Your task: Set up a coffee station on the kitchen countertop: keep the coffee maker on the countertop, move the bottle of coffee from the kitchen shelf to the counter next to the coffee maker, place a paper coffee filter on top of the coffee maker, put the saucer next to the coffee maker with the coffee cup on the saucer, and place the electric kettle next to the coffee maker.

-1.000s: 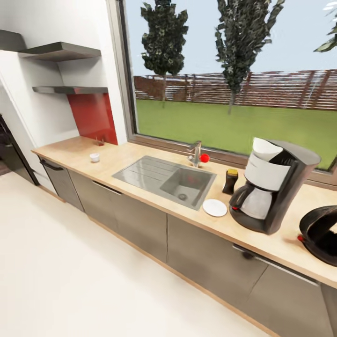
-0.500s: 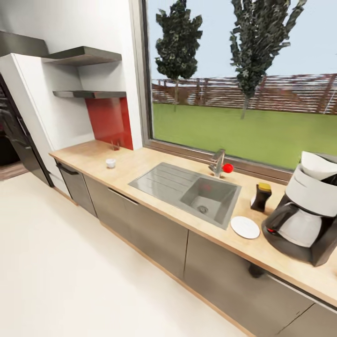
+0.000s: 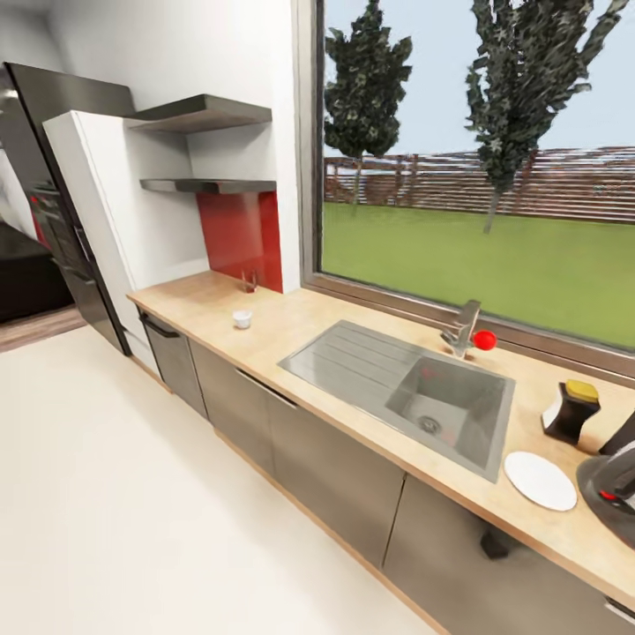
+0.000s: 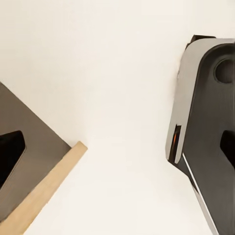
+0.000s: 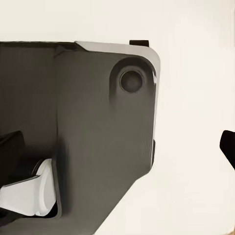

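Since the head view looks along the kitchen run, here's what's there:

Cup: the coffee cup point(image 3: 242, 318) sits alone on the far left of the surface point(image 3: 291, 328), near the red wall panel point(image 3: 240, 236), well apart from the rest.
Saucer: the saucer point(image 3: 540, 481) lies flat near the front edge, right of the sink point(image 3: 406, 392).
Coffee: the bottle of coffee point(image 3: 571, 412) stands just behind the saucer.
Coffee maker: only the coffee maker point(image 3: 613, 481) edge shows, far right.
Shelves: two dark shelves point(image 3: 205, 115) above the red panel.
Claws: can't tell if either is wide or closed; the wrist views show pale floor and the robot's dark base.
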Controlling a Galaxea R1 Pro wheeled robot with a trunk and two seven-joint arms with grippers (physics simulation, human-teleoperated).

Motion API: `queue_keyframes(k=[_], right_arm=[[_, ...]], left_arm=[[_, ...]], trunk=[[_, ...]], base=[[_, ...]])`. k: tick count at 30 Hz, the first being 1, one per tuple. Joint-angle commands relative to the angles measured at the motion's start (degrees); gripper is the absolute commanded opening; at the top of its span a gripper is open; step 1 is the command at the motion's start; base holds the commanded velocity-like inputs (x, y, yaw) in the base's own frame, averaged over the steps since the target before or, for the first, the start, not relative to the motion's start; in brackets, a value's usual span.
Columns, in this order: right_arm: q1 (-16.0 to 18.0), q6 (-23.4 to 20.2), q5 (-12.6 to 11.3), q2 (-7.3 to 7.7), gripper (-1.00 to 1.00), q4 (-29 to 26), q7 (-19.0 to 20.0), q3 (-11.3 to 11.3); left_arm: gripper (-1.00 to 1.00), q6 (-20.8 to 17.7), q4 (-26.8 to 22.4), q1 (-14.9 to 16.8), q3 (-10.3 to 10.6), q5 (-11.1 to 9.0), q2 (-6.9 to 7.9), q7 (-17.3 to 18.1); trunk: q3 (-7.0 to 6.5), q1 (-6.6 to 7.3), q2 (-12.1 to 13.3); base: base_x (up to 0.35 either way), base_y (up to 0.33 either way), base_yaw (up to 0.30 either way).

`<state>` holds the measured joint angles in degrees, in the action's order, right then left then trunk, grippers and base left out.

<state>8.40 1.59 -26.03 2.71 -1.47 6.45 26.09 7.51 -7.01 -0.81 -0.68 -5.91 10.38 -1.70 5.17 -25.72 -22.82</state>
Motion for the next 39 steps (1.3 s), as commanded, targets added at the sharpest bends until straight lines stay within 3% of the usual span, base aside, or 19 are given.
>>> queue_keyframes(k=[1,27,39], right_arm=[[0.06,0.17,-0.60,0.04,1.00,0.06,0.23,0.46],[0.07,0.16,-0.60,0.01,1.00,0.06,0.23,0.46],[0.08,0.18,-0.65,0.19,1.00,-0.18,0.31,0.63]], left_arm=[[1.00,0.05,-0.11,-0.01,-0.02,-0.57,-0.01,0.03],[1.00,0.05,-0.11,-0.02,-0.03,-0.59,-0.01,0.03],[1.00,0.05,-0.11,-0.03,-0.03,-0.46,-0.03,0.03]], trunk=[[0.02,-0.06,-0.10],[-2.04,-0.06,-0.10],[-2.16,-0.06,-0.10]], base=[[0.257,0.231,0.156],[0.226,0.276,0.156],[0.183,0.293,0.021]])
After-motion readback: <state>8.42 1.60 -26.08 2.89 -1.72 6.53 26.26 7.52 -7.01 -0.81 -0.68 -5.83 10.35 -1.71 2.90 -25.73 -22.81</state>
